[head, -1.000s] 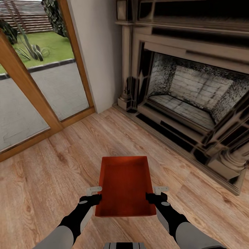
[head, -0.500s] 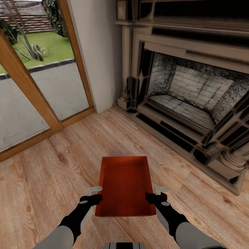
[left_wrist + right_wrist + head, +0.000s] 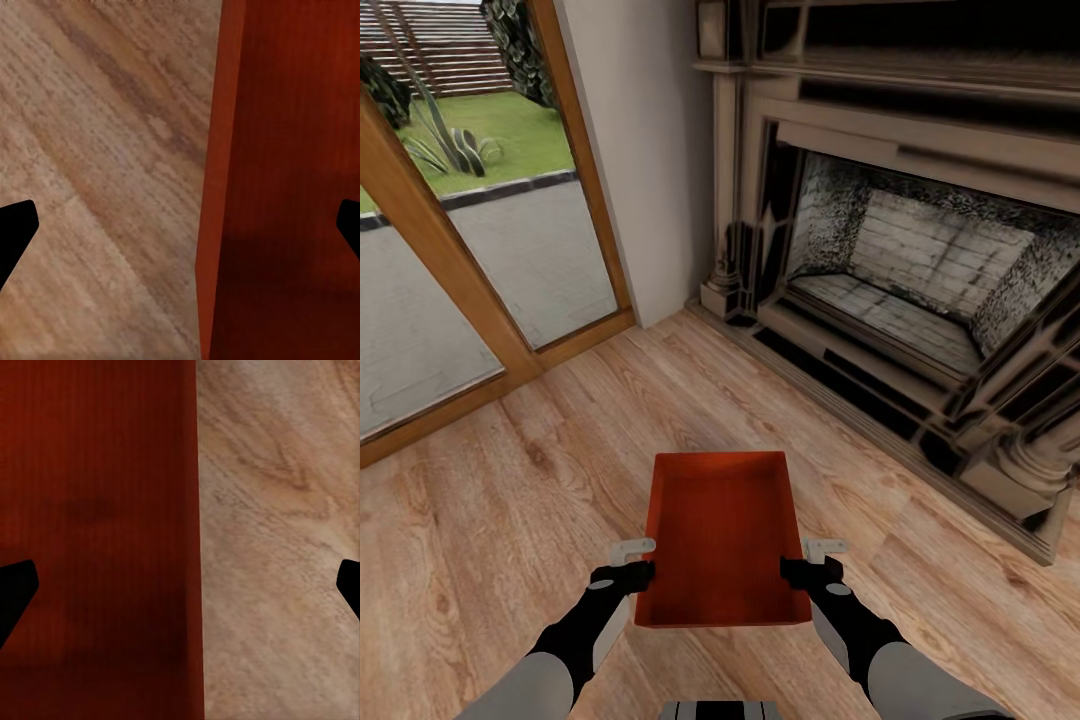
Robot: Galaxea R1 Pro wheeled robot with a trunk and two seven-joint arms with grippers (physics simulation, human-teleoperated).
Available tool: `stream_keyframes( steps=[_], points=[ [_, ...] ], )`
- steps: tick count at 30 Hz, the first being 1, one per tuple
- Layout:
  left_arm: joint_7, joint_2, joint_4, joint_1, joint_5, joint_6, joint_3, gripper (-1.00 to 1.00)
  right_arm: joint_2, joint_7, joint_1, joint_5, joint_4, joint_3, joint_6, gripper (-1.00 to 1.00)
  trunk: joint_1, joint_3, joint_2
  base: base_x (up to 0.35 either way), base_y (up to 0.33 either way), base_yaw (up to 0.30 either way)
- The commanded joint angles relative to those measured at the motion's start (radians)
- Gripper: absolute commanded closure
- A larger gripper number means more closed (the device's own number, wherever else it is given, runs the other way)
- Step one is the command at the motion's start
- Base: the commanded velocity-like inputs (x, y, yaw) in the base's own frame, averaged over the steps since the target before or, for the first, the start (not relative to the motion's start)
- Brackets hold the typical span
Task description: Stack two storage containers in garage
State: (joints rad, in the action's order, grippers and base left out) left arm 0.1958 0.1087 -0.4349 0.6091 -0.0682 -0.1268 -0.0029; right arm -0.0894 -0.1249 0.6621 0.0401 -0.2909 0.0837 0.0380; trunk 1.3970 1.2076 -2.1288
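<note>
- close in, the left gripper [image 3: 628,572] and right gripper [image 3: 806,570] are flanking the storage container [image 3: 722,535], each gaping wide astride a long side wall, clamping nothing.
- further out, the container's long axis is running straight away over the wood floor [image 3: 540,500] toward the fireplace [image 3: 900,290]; both arms are sitting equally near.

Head high; wrists close above container [image 3: 722,535].

Grey forearms [image 3: 905,680], black wrists, pale finger brackets.
</note>
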Motion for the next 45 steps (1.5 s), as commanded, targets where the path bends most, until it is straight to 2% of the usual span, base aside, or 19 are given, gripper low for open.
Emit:
stream_keyframes(
  steps=[1, 5, 20, 26, 30, 45],
  points=[
    [0.004, 0.0, -0.003, 0.0, -0.007, -0.005, 0.0, -1.0, 0.0, -0.007, 0.001, 0.004, 0.001, 0.008, 0.003, -1.0, 0.0, 0.001, 0.0, 0.0, 0.0, 0.0],
    [0.004, 0.0, -0.005, 0.0, -0.008, -0.005, 0.0, -1.0, 0.0, -0.007, 0.001, 0.004, 0.001, 0.008, 0.003, -1.0, 0.0, 0.001, 0.0, 0.0, 0.0, 0.0],
    [0.004, 0.0, -0.005, 0.0, -0.009, -0.005, 0.0, -1.0, 0.0, -0.007, 0.001, 0.004, 0.001, 0.008, 0.003, -1.0, 0.057, 0.048, -0.105, 0.0, 0.0, 0.0],
    [0.004, 0.0, -0.007, 0.0, -0.009, -0.005, 0.0, -1.0, 0.0, -0.007, 0.001, 0.004, 0.001, 0.008, 0.002, -1.0, 0.057, 0.048, -0.105, 0.0, 0.0, 0.0],
    [0.004, 0.0, -0.007, 0.0, -0.009, -0.005, 0.0, -1.0, 0.0, -0.007, 0.0, 0.004, 0.001, 0.008, 0.002, -1.0, 0.073, 0.06, -0.133, 0.0, 0.0, 0.0],
    [0.004, 0.0, -0.009, 0.0, -0.009, -0.005, 0.0, -1.0, 0.0, -0.007, 0.0, 0.004, 0.001, 0.008, 0.002, -1.0, 0.073, 0.06, -0.133, 0.0, 0.0, 0.0]
  ],
)
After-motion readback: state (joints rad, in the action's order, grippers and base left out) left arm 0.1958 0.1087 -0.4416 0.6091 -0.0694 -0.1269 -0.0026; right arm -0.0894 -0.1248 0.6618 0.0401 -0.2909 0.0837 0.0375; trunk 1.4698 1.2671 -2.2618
